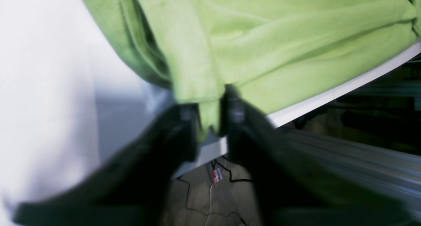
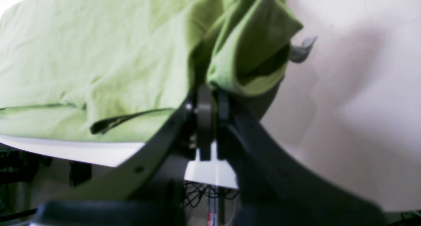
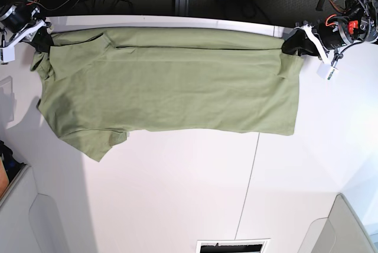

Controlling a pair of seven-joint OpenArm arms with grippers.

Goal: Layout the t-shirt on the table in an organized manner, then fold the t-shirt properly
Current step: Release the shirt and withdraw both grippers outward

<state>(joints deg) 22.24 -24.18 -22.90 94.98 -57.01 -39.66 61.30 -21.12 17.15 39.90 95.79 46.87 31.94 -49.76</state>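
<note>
Left arm: reaches in at the table's far edge, on the base view's right, at the shirt's corner there.
Right arm: raised at the far edge on the base view's left, at the opposite corner.
Writing: small red-and-white tag below the table in the left wrist view, too blurred to read.
Left gripper: fingers parted, a fold of cloth between them.
Right gripper: pressed together, pinching a bunched fold.
T-shirt: spread flat across the table's far half, stretched between both grippers, one sleeve toward the near left.
</note>
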